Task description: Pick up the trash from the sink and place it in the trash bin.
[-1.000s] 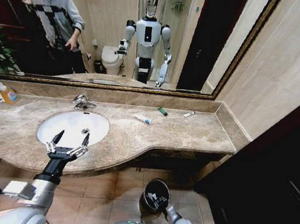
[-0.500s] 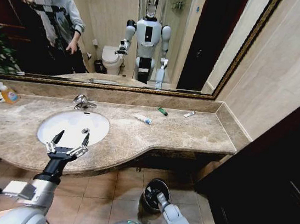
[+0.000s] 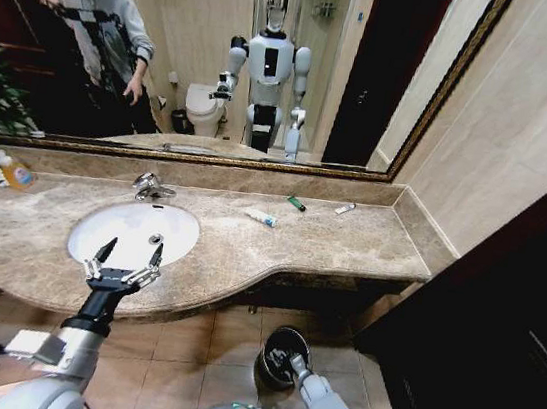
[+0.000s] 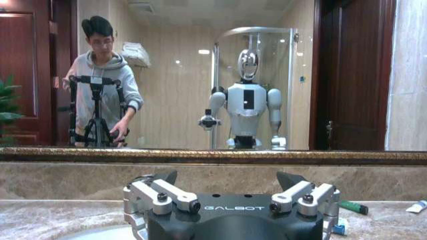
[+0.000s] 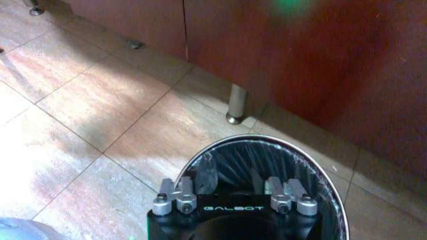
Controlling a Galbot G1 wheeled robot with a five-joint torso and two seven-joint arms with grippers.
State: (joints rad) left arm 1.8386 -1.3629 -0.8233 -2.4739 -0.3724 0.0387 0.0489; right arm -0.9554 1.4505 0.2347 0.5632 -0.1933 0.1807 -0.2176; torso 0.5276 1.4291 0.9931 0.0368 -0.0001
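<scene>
Left hand point(image 3: 125, 262) poised over the front rim of the sink point(image 3: 98, 232), fingers spread apart with nothing between them; same spread seen from the left wrist, both finger pairs point(image 4: 303, 192) wide of each other in front of the mirror. Right hand point(image 5: 233, 196) down near the floor, directly above the trash bin point(image 3: 273, 361), its fingertips reaching into the bin's mouth; a gap between the two finger sets, nothing gripped. One black round trash bin point(image 5: 320, 172) with a shiny rim, standing on the tiled floor below the surface's edge, near a metal cabinet leg point(image 5: 235, 105). Three bits of trash on the marble surface point(image 3: 330, 237), all well to the right of the basin: one white tube with blue end point(image 3: 261, 217), one small green piece point(image 3: 296, 203), one small white packet point(image 3: 344, 209) farther right near the back wall. One chrome tap point(image 3: 151, 186) behind the basin. One clear bottle with orange label point(image 3: 13, 170) at the surface's far left.
</scene>
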